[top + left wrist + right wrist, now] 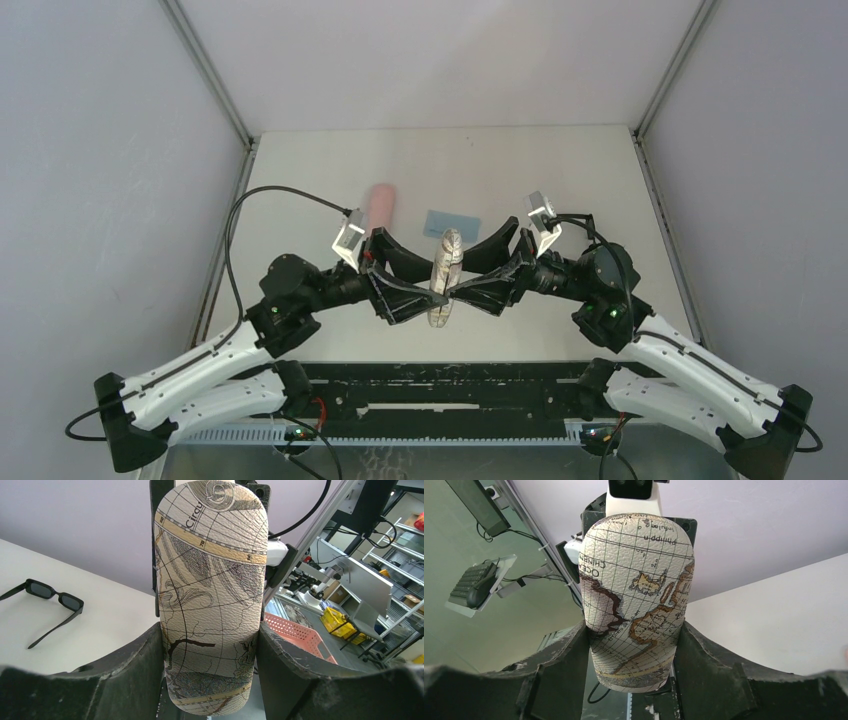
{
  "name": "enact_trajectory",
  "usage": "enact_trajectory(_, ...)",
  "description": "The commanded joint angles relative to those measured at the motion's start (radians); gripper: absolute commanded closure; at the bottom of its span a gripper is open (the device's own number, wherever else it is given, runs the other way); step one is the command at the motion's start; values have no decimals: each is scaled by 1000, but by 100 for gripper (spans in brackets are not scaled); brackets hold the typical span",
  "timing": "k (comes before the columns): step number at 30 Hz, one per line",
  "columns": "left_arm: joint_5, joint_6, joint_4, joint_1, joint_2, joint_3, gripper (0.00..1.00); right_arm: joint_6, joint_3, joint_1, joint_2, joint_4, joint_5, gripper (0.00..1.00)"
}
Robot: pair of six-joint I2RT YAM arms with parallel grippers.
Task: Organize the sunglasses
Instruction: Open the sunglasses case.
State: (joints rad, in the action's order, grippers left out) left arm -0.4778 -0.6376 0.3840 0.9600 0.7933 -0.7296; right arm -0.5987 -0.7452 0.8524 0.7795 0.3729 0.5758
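Note:
The black-framed sunglasses (47,597) lie open on the white table at the left of the left wrist view; the top view shows only part of them. A map-patterned oblong case (447,250) hangs above the table's near middle, held from both sides. My left gripper (435,288) is shut on it, and its fingers (150,660) press both flanks of the case (210,580). My right gripper (462,285) faces it from the right. Its fingers (694,655) also touch both sides of the case (639,580).
A pink case (380,205) lies on the table (560,170) behind the left wrist. A flat light-blue cloth (450,220) lies just beyond the held case. Grey walls close in the table's left, right and far sides.

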Motion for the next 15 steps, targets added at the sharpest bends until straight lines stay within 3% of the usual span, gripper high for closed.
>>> enact_trajectory(1, 0, -4, 40, 5, -9, -88, 86, 12, -36, 7, -5, 14, -12, 71)
enact_trajectory(4, 9, 6, 22, 5, -15, -92, 58, 16, -37, 6, -12, 7, -10, 86)
enact_trajectory(6, 14, 15, 7, 5, -22, -95, 46, 20, -39, 5, -19, -10, -10, 91)
enact_trajectory(15, -54, 26, -10, 5, -15, -119, 25, 29, -68, 4, -23, -75, 32, 95)
